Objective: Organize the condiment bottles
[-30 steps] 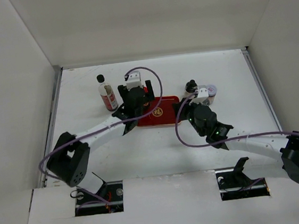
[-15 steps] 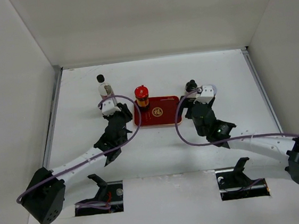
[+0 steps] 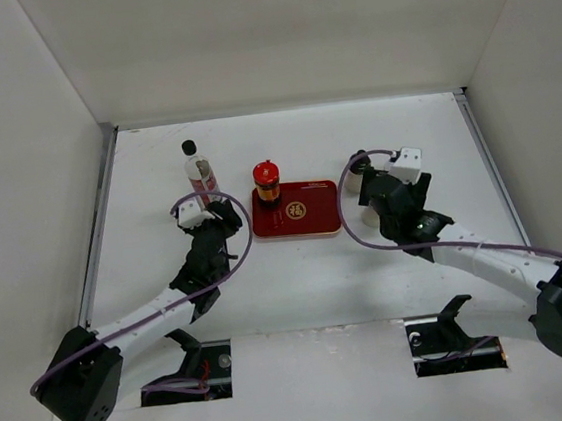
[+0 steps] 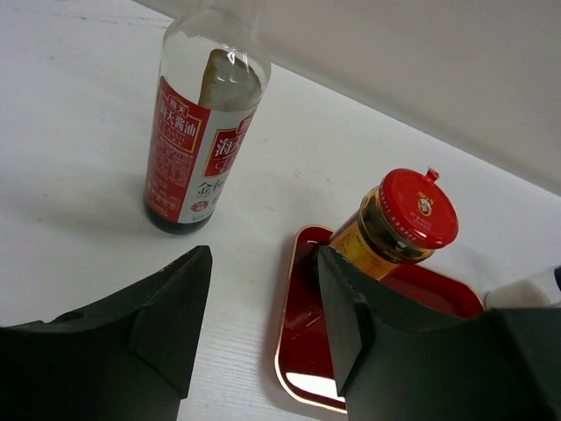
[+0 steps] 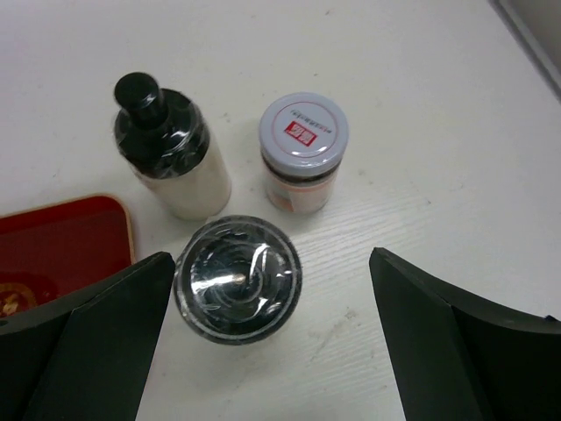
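Note:
The red-capped jar [image 3: 267,182] [image 4: 408,224] stands upright in the far left corner of the red tray [image 3: 312,222] [image 4: 307,351]. Left of it on the table is the tall slim clear bottle [image 3: 197,169] [image 4: 206,114] with a red-white label. My left gripper [image 3: 223,215] [image 4: 263,324] hovers in front of the two, open and empty. My right gripper [image 3: 371,186] [image 5: 276,338] is wide open over the silver-lidded jar [image 5: 237,279], which sits by its left finger. Behind are the black-capped beige bottle [image 5: 171,158] [image 3: 359,159] and the pale-lidded jar [image 5: 302,149].
White walls enclose the table on the left, back and right. The tray's edge [image 5: 61,228] lies just left of the right-hand jars. Both arms reach in from the near edge.
The left arm drew back from the tray, leaving the red-capped jar standing there, and now hovers between bottle and tray. The right gripper opened wide and shifted right over the jars.

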